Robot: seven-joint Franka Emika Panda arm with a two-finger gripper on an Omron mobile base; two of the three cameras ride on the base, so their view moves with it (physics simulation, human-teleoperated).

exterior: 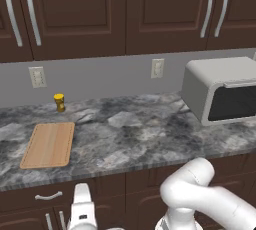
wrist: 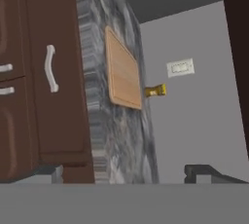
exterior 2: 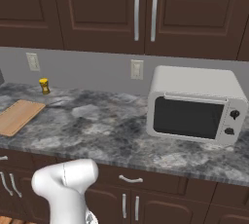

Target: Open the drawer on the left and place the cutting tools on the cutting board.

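The drawer [exterior: 30,198] sits shut under the counter's left end, its curved silver handle [exterior: 48,195] facing out. In the rolled hand view the drawer front [wrist: 58,82] and its handle [wrist: 50,68] lie left of centre. The tan cutting board [exterior: 49,144] [exterior 2: 17,116] [wrist: 123,72] lies bare on the marble counter above it. My gripper [wrist: 131,175] is open, fingertips wide apart, a short way in front of the drawer and holding nothing. My white hand [exterior: 82,211] hangs low, just right of the handle. The cutting tools are hidden.
A small yellow shaker [exterior: 59,102] [wrist: 156,90] stands behind the board by the wall. A white microwave [exterior: 220,94] [exterior 2: 194,106] occupies the counter's right side. Tall cabinet doors [wrist: 9,121] sit below the drawer, and another drawer [exterior 2: 131,179] lies further right.
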